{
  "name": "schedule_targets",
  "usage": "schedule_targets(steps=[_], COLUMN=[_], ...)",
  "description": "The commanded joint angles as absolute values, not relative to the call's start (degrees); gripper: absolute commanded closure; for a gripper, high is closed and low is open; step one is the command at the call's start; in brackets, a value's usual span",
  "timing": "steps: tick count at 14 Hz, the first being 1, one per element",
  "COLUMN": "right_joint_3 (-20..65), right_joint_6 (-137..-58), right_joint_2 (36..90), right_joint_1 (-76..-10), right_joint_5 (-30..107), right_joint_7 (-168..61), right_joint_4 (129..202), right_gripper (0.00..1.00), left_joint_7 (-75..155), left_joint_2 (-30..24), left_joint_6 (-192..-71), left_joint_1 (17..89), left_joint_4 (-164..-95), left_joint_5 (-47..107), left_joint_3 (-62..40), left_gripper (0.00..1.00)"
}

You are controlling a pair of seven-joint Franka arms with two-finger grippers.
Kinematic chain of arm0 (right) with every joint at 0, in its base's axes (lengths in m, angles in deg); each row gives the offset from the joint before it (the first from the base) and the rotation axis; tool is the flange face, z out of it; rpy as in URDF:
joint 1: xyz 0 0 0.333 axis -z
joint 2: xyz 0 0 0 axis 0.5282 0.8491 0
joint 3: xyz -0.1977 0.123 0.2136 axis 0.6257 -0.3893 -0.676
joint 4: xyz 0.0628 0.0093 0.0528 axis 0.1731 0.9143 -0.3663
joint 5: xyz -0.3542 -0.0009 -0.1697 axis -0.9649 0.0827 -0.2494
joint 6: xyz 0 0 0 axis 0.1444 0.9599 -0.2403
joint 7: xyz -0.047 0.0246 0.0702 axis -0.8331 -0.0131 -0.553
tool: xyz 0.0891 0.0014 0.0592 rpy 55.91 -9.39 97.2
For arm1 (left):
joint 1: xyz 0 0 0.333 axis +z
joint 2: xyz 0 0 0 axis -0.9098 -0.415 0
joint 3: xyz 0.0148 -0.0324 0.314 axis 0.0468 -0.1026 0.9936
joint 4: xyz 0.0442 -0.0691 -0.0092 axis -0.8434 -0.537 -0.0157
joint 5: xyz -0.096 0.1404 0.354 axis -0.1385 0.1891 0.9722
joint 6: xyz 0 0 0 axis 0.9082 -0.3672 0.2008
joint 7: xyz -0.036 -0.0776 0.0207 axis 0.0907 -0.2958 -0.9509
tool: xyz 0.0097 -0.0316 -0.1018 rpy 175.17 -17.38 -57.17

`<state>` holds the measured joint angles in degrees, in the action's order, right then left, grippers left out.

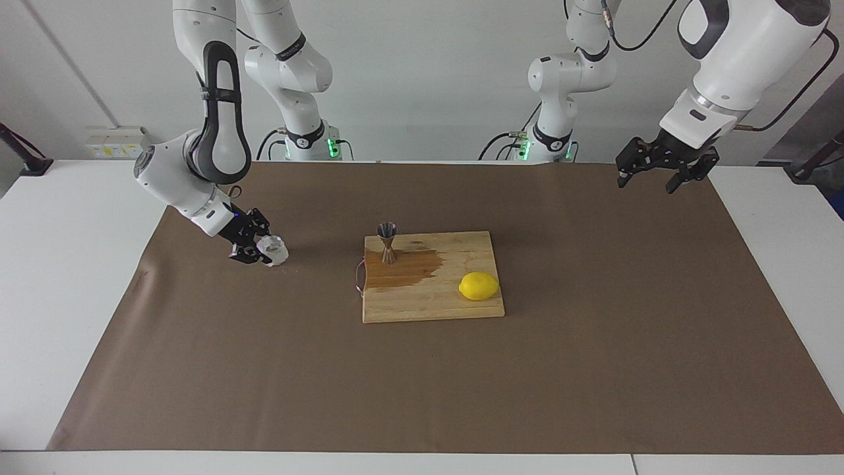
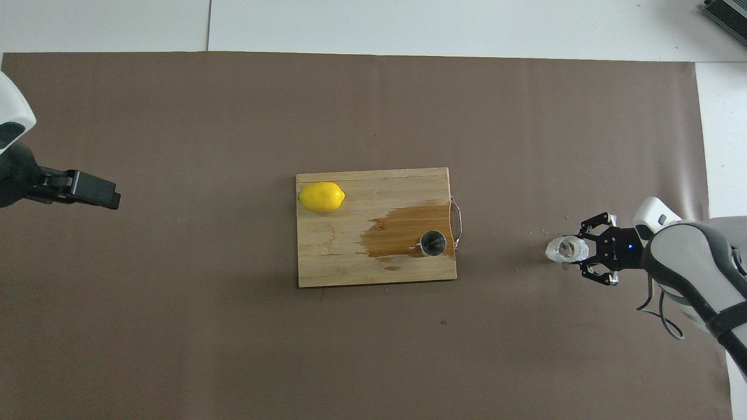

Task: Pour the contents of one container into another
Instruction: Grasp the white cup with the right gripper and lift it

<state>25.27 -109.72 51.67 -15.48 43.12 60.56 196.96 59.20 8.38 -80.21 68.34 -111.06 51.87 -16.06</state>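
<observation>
Toward the right arm's end of the brown mat [image 1: 422,396], the right gripper [image 1: 258,249] is down at table level and clamped on the little clear glass tumbler [image 1: 273,251], which looks to be sitting on the mat, tipped a bit. The steel jigger [image 1: 387,242] stands upright on the wooden cutting board [image 1: 432,300] in the middle of the mat, at the board's corner nearest the robots on the right arm's side, right in a dark wet stain [image 1: 405,267]. A lemon [image 1: 479,286] sits on the same board toward the left arm's edge. The left gripper [image 1: 661,173] hangs up in the air over the mat at the left arm's end, fingers spread, gripping nothing.
</observation>
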Motion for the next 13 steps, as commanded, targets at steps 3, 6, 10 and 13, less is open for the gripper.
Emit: schedule_targets(steps=[3,6,10,13], right_joint_3=[24.3,20.9,19.1,19.0], right_joint_6=[-108.8,-108.7,-109.1,-108.9], right_joint_2=[48.2,45.4,41.6,42.0], right_joint_1=[-15.5,-15.6,-23.3,-30.9], right_joint_5=[45.3,44.9,36.0,25.0], right_joint_7=[58.5,53.4,33.0,15.0], right_joint_4=[195.9,195.0,193.2,189.1], right_gripper=[1.00,1.00,1.00,1.00], left_joint_7=[58.3,58.4,58.5,58.3], left_joint_2=[10.3,10.3,10.3,10.5], left_joint_6=[-77.6,-78.8,-78.4,-77.8], left_joint_1=[68.5,68.6,68.4,68.4], left_joint_4=[-111.5,-111.9,-112.0,-112.0], left_joint_5=[54.1,54.1,54.1,54.1], left_joint_3=[-15.8,-15.8,-15.8,-15.8], left_gripper=[0.00,0.00,0.00,0.00])
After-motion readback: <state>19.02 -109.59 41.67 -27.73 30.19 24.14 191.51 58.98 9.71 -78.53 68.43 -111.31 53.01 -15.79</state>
